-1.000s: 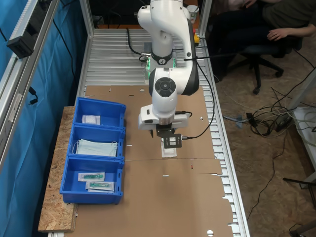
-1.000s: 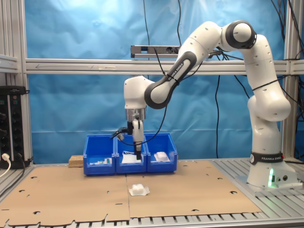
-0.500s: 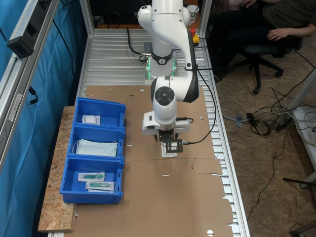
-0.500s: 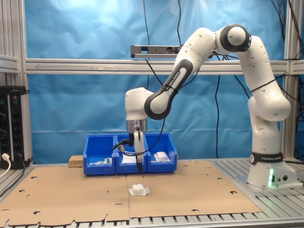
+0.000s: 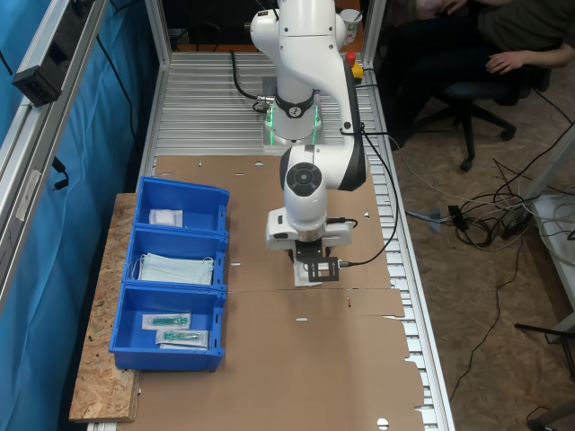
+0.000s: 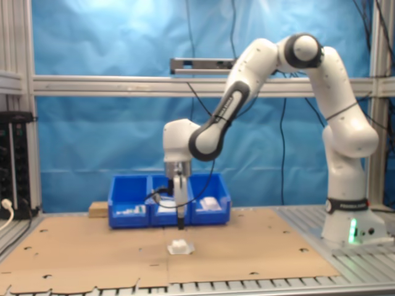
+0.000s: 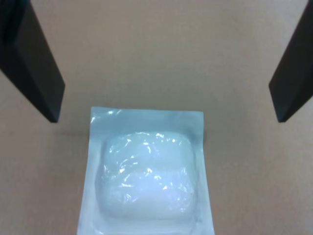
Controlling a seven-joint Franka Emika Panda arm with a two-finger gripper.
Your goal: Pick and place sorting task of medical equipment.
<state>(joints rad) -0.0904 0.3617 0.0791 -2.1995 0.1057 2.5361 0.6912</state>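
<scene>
One gauze packet (image 7: 149, 174) lies on the cardboard sheet (image 5: 341, 359), roughly mid-sheet, well off its edges. The gripper (image 7: 164, 85) hangs above it, fingers (image 7: 34, 73) wide apart, seemingly touching nothing.

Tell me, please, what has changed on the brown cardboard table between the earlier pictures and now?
The gripper has come down toward the square white gauze packet, its black fingers open and not yet touching it. The packet has stayed where it lay, and the blue plastic bins are as before.
</scene>
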